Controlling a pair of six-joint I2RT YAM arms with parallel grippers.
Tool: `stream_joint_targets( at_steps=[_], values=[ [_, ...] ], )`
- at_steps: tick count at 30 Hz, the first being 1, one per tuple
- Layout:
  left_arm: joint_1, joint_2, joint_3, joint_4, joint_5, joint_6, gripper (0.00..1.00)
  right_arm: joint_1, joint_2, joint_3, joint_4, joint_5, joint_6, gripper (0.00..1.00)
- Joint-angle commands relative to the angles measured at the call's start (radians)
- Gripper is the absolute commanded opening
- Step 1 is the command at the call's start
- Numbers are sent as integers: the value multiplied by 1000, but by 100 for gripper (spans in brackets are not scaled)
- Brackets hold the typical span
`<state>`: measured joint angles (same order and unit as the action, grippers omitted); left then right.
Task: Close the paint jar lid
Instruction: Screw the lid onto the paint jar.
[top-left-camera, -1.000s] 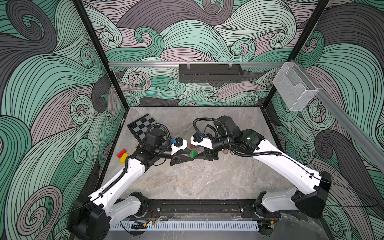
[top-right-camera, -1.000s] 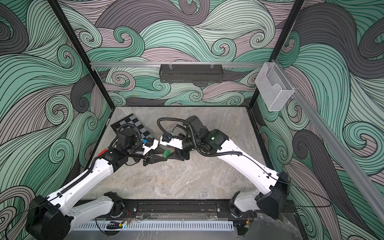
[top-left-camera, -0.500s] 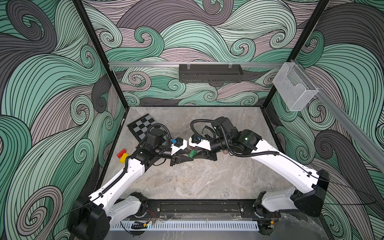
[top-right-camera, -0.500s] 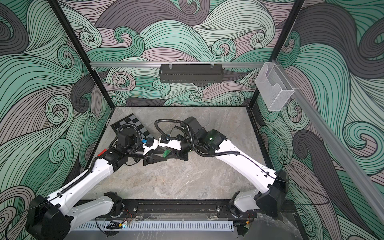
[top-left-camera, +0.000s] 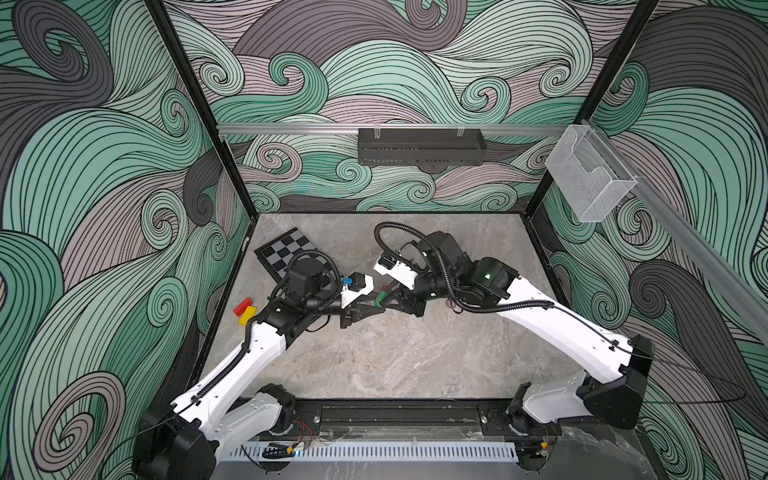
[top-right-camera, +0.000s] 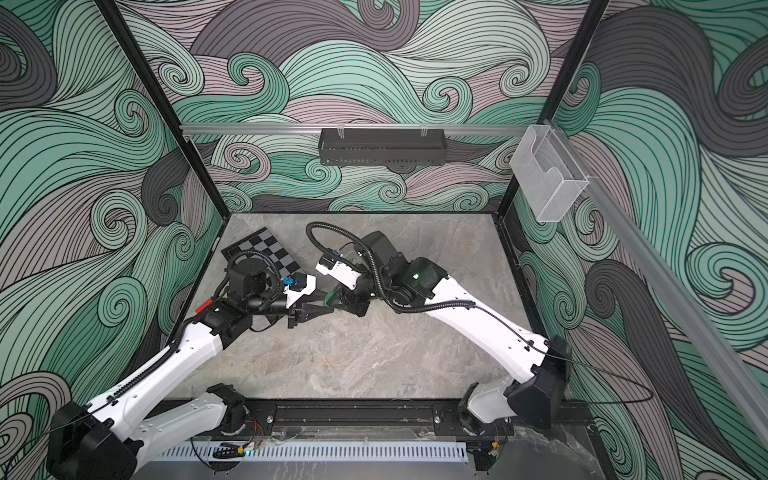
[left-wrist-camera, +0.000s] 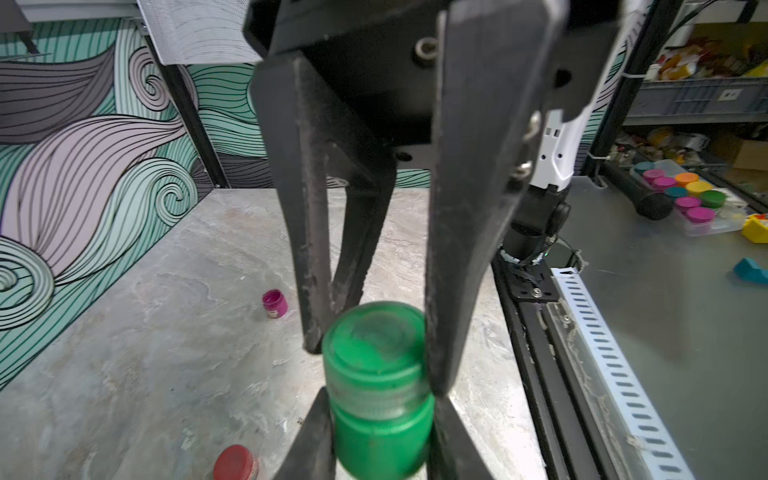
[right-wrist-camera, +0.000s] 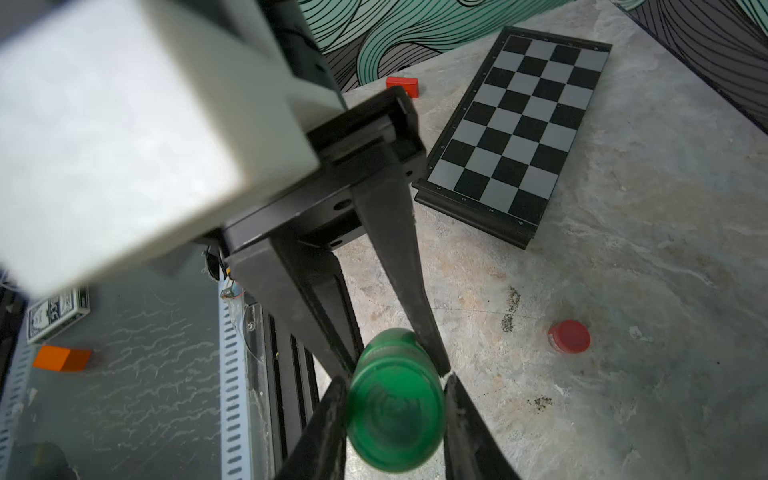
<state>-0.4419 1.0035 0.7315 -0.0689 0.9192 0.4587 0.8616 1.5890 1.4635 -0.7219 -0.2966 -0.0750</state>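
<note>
**Green jar pinched from both ends above the marble**

Green plastic sat between your two arms. The green paint jar (top-left-camera: 379, 296) was held off the marble table (top-left-camera: 395, 357), near its middle, lying roughly level between the two sets of fingers, as both top views showed.

Your left gripper (left-wrist-camera: 380, 397) was closed on the end of the jar nearest its own wrist camera, one finger pressed to each side of the solid green part. Your right gripper (right-wrist-camera: 395, 378) was closed on the opposite end. In the left wrist view its long black fingers (left-wrist-camera: 461, 232) reached in and squeezed the part with the clearer band. The tips of the two grippers nearly met alongside the jar.

The solid part and the banded part sat joined, in line with each other. You could not have told from these views which end was the lid, or whether it was fully seated.

Below the jar a red jar (right-wrist-camera: 569, 336) stood on the table with its lid on, and a magenta jar (left-wrist-camera: 275, 303) stood further off. The chessboard (top-left-camera: 291, 253) lay flat near the back-left corner. A red block (top-left-camera: 242, 306) touched a yellow block (top-left-camera: 249, 314) by the left wall.
</note>
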Motion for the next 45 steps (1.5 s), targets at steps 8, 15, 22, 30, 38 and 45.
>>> stream_joint_targets(
  at_steps=[8,15,22,30,38,45],
  values=[
    [-9,-53,-13,102,-45,-1,19,83,128,69,-32,297,578,16],
    [-9,-55,-14,107,-50,-5,19,121,169,85,-21,290,696,20],
    [-9,-56,-15,107,-52,-6,19,125,179,98,-20,270,702,26],
    [-9,-57,-15,104,-48,-6,19,82,87,108,-22,252,559,63],
    [-9,-40,-7,87,-4,3,19,-52,-91,35,0,167,263,93],
    [-9,-10,27,-1,102,66,20,-173,-149,-47,63,-10,94,99]
  ],
)
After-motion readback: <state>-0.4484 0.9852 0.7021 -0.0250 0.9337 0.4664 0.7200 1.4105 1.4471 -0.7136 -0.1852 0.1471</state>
